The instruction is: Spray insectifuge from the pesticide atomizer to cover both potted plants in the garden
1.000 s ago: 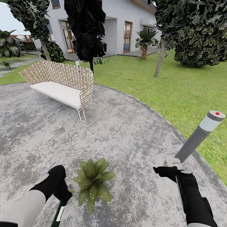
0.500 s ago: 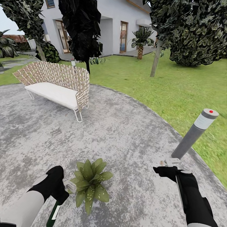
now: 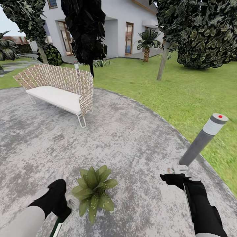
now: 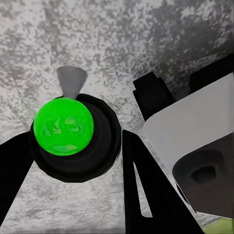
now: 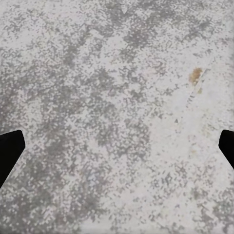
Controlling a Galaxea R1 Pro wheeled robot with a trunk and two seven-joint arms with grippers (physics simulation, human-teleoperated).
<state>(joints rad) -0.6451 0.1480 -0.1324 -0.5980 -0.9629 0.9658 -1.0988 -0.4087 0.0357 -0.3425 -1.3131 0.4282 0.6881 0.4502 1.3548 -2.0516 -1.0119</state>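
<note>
Since half a second ago the left gripper has dropped lower and drawn back from the potted plant, fingers still closed on the pesticide atomizer, whose pale nozzle points at the whitish-specked leaves. Spraying this plant seems underway; next, probably more bursts until it's covered. Right gripper hovers wide open, empty, over the paved patio near the bollard lamp.

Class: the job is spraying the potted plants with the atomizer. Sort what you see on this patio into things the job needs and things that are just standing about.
Belongs to the job:
- pesticide atomizer, held in the left gripper
- potted plant, leaves dotted with whitish specks

Just standing about:
- woven bench
- bollard lamp
- palm by the house
- right gripper, jaws open over bare paving
</note>
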